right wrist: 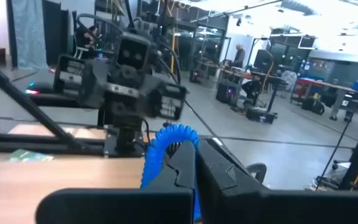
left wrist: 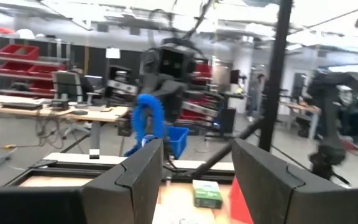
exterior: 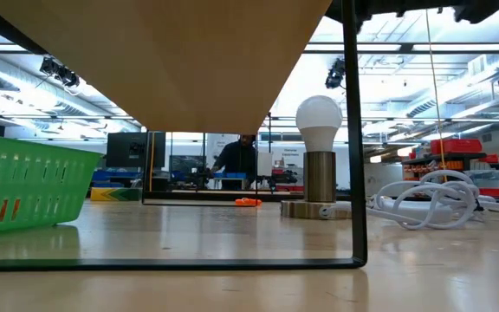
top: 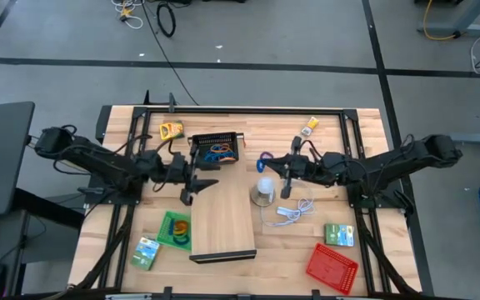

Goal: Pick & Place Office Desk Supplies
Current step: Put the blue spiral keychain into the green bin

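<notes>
My right gripper (top: 280,167) hovers right of the table's middle, shut on a blue coiled loop (top: 267,157). In the right wrist view the blue coiled loop (right wrist: 165,148) curls out beside the closed right gripper (right wrist: 191,169). My left gripper (top: 200,178) hangs open just in front of the black mesh tray (top: 216,148), which holds blue and orange loops. Nothing sits between the fingers of the left gripper (left wrist: 197,180). Green card boxes lie at the front left (top: 146,252) and front right (top: 338,235). Yellow items rest at the back (top: 171,129).
A pale wooden board (top: 223,221) lies in the middle, with a bulb lamp (top: 263,190) and white cable (top: 294,210) to its right. A green tray (top: 176,229) sits front left, a red tray (top: 332,267) front right. A person (exterior: 241,156) stands far behind the table.
</notes>
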Controlling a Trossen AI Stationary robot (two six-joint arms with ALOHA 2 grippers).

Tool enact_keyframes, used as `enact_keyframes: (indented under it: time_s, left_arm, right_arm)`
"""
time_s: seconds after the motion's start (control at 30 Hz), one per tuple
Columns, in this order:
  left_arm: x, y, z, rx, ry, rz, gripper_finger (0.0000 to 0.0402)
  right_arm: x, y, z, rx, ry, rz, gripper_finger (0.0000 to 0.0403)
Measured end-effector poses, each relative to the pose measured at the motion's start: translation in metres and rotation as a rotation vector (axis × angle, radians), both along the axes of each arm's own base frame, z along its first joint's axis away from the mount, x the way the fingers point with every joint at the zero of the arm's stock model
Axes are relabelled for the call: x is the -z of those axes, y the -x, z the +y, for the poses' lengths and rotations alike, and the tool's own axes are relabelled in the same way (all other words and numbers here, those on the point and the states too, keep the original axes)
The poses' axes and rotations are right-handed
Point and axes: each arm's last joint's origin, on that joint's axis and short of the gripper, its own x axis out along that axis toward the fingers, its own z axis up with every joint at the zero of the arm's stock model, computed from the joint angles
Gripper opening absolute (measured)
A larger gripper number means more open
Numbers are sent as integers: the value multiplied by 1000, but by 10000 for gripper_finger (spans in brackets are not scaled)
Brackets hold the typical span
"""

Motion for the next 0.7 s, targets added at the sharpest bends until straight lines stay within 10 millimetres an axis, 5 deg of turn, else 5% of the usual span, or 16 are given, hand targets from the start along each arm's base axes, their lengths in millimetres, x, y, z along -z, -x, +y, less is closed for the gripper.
enact_keyframes:
  time_s: [0.37, 0.7]
  left_arm:
    - [-4, -30, 10, -60, 41, -12, 200]
    - [-6, -35, 12, -159, 58, 7, 200]
  right_arm:
    - [-4, -63, 8, 129, 50, 16, 0]
    - [-7, -74, 8, 185, 58, 21, 0]
